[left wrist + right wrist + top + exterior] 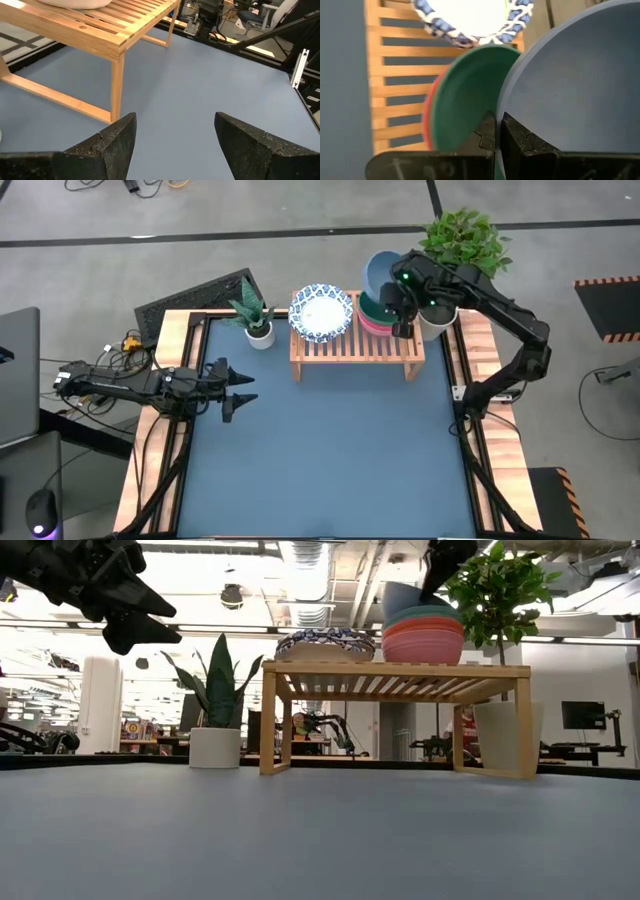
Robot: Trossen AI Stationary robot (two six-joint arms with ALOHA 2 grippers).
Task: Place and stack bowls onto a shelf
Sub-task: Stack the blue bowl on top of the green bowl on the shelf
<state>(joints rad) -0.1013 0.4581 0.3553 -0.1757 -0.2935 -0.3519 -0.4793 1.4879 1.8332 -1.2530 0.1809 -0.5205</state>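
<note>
The light-wood shelf (pixel 357 345) stands at the table's far side. On its left part sit white bowls with blue-patterned rims (pixel 321 312). On its right part is a stack with a green bowl (pixel 465 95) on top and pink and red rims beneath (pixel 424 638). A light blue bowl (pixel 380 272) is tilted just over that stack, and my right gripper (pixel 498 122) is shut on it. Whether its lower edge touches the green bowl, I cannot tell. My left gripper (pixel 236 388) hangs open above the table's left side, with nothing between its fingers (pixel 117 135). My right gripper pinches the light blue bowl's rim (pixel 501 107) between its two fingers, one finger on the inner wall and one on the outer. The fingers come slanting down from the table's right side. The bowl is held steeply tilted, its hollow (pixel 570 90) facing the gripper, over the stack.
A small spiky plant in a white pot (pixel 258 330) stands left of the shelf. A leafy plant (pixel 462 238) in a white pot (pixel 437 322) stands right of it, under my right arm. Bare blue table (pixel 330 450) lies in front of the shelf.
</note>
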